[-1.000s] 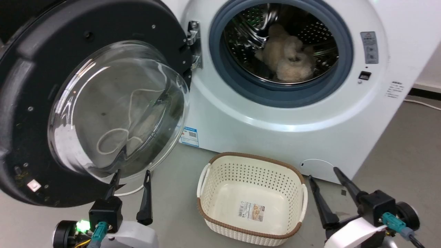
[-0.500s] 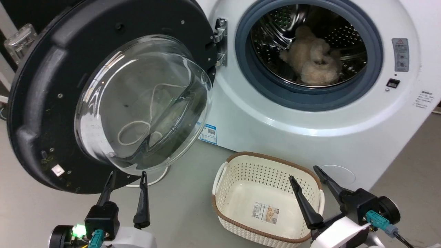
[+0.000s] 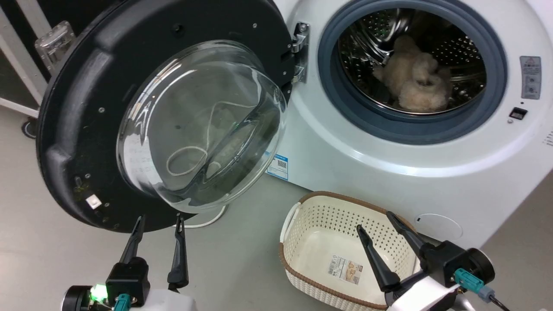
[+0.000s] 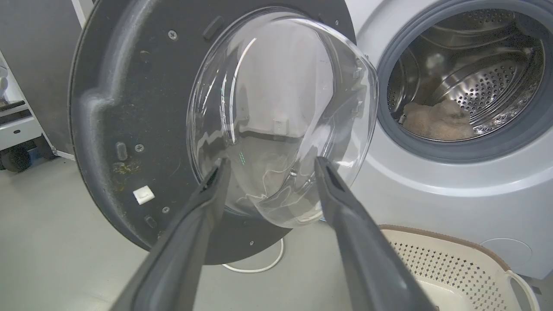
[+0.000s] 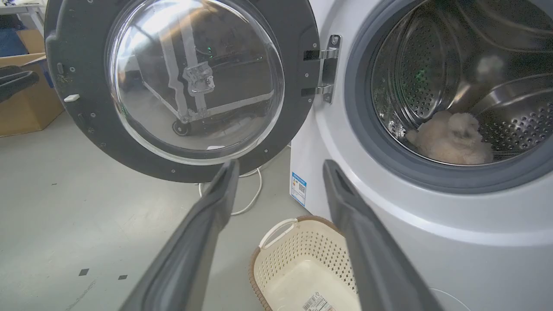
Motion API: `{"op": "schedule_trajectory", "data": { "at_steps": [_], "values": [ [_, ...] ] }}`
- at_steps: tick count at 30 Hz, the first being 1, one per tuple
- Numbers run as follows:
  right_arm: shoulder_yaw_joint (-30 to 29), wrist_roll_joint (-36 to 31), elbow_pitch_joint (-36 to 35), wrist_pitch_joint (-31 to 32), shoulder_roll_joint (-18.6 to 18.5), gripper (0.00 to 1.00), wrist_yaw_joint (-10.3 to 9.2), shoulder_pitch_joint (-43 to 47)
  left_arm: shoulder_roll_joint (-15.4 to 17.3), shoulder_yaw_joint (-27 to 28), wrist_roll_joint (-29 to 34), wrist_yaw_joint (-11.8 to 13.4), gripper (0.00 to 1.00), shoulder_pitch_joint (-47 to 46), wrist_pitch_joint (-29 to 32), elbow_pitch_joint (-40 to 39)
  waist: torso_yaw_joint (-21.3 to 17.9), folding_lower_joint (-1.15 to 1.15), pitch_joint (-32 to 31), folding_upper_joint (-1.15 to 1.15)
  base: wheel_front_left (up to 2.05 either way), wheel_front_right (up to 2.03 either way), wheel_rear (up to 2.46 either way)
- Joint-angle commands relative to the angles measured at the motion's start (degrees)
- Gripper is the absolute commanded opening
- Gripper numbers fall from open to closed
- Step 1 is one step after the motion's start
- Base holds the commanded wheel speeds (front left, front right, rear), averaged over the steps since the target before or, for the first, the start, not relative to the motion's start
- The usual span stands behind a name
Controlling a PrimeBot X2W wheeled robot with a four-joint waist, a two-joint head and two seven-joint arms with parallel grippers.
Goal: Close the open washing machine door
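The left gripper (image 3: 159, 218), jaws spread and empty, hovers just below the lower rim of the washing machine door (image 3: 86, 108), probably placed to push it. The right gripper (image 3: 373, 221), also spread and empty, hangs over the one laundry basket (image 3: 302, 207). The single door stands swung wide on its hinge, left of the washing machine (image 3: 367, 160), with one beige fluffy bundle (image 3: 414, 82) in its drum.

no wording is sharp enough to read. the washing machine (image 3: 389, 164) carries a blue-and-white sticker (image 3: 278, 166) with a small dark code square, at 7 o'clock from the drum (image 3: 466, 47), and a grey sticker (image 3: 530, 77) with a red warning triangle at 3 o'clock. a printed label (image 3: 345, 268) in the basket (image 3: 319, 216) is illegible.
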Motion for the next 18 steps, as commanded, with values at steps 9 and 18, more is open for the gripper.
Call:
{"op": "schedule_trajectory", "data": {
  "at_steps": [9, 18],
  "values": [
    [2.3, 1.1, 1.2, -1.7, -1.0, 1.0, 0.03, -0.4, 0.3, -0.5, -0.5, 1.0, 1.0, 1.7, -1.7, -0.7, 2.9, 0.0, 0.1, 0.0, 0.0, 0.0, 0.0],
    [3.9, 1.7, 2.0, -2.8, -1.4, 1.0, 0.03, -0.2, 0.4, -0.9, -0.9, 1.1, 0.27, 2.3, -2.8, -1.0, 5.1, 0.0, 0.2, 0.0, 0.0, 0.0, 0.0]
  ]
}}
